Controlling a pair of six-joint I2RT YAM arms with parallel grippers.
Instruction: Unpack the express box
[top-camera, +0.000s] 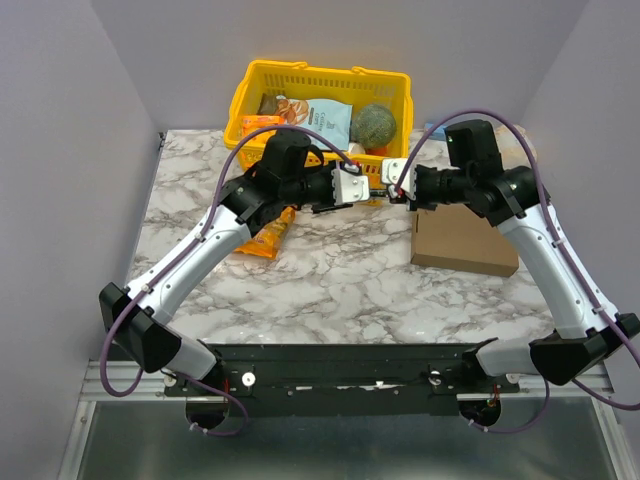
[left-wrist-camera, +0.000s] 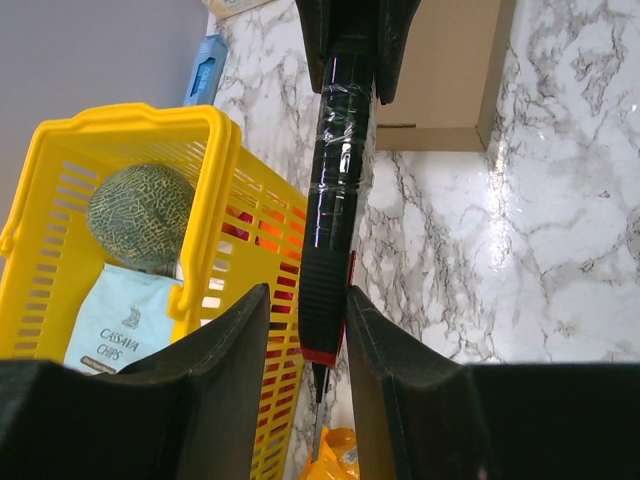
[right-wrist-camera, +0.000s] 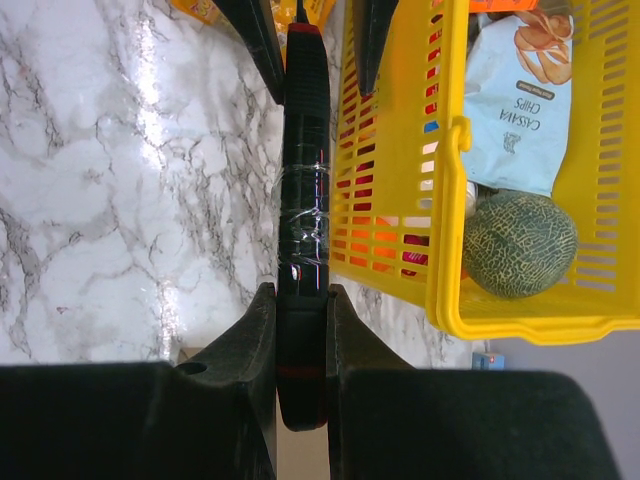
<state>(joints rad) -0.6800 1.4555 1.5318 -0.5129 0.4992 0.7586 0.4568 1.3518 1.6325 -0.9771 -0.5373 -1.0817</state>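
Observation:
The express box (top-camera: 462, 240), plain brown cardboard, lies shut on the marble table at the right, below my right arm; its corner shows in the left wrist view (left-wrist-camera: 440, 70). A black pen-shaped knife (top-camera: 378, 192) with a red band, clear tape round its middle and a thin blade tip hangs in the air between both grippers. My right gripper (right-wrist-camera: 301, 290) (top-camera: 390, 185) is shut on its butt end (right-wrist-camera: 302, 340). My left gripper (left-wrist-camera: 306, 292) (top-camera: 362, 192) stands around the ribbed blade end (left-wrist-camera: 322, 300): one finger touches it, and a narrow gap shows at the other.
A yellow basket (top-camera: 250, 90) (left-wrist-camera: 130, 115) (right-wrist-camera: 445, 200) at the back holds a melon (top-camera: 375, 125), a chips bag (top-camera: 325, 118) and snack packs. An orange packet (top-camera: 265, 240) lies on the table under my left arm. Grey walls close in on both sides.

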